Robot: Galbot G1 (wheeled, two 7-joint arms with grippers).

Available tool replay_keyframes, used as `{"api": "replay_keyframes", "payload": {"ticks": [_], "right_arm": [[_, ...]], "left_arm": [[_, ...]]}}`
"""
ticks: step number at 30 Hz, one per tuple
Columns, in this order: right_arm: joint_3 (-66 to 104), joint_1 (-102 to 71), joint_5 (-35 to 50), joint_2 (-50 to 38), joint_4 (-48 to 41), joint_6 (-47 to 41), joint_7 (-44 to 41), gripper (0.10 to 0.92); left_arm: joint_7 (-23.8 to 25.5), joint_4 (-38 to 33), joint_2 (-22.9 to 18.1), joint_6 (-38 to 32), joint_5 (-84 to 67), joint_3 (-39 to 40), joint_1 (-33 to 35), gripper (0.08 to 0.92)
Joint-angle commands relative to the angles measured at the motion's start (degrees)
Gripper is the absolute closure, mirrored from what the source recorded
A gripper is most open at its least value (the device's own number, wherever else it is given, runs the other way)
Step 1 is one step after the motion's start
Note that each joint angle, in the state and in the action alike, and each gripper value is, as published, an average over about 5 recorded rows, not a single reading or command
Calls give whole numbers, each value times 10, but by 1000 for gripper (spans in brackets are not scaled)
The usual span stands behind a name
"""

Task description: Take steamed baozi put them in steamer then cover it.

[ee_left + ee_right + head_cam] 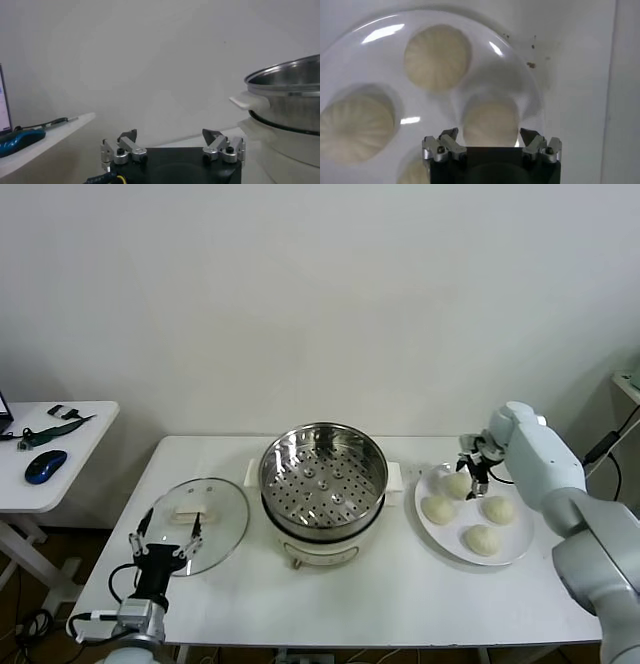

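Note:
Several creamy-white baozi lie on a white plate point(520, 541) at the table's right. My right gripper point(477, 471) hangs over the plate's far side, open, its fingers straddling the rear baozi point(457, 484) without closing on it. In the right wrist view that baozi point(491, 122) sits between the open fingertips of the right gripper point(490, 135), with another baozi point(437, 57) farther off. The steel steamer point(323, 474) stands open at mid-table, its perforated tray bare. The glass cover point(200, 509) lies flat to its left. My left gripper point(163, 546) waits open at the cover's near edge, holding nothing.
A small white side table point(80, 424) at far left carries a blue mouse point(45, 466) and cables. In the left wrist view the steamer point(290, 95) rises to one side of the left gripper point(172, 135). A white wall backs the table.

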Motion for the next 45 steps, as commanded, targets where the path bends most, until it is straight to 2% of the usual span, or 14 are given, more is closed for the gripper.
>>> {"api": "replay_keyframes", "payload": {"ticks": [1,13,21,26,35,40,45], "right_arm": [[22,6,-55,14,-21,11,11,220],[32,8,-55,20,-25,13,10,346],[29,8,-44,11,-4,22,1,372],[-34,20,31,-21,67,34,-35,370],[-283,137,258,-105,261,35,-94,364],[-399,223,328,-109,345,42,-111,364],[-453,282,375,-71,377,62,-119,364]], "left_arm": [[1,3,1,-1,1,1,0,177],[1,4,1,-2,3,2,0,177],[0,1,0,-4,3,0,6,177],[0,-5,0,-4,3,-2,10,177],[0,-12,0,-6,0,-4,18,177],[0,-13,0,-6,0,-3,21,177],[0,-14,0,-6,0,0,22,177]]}}
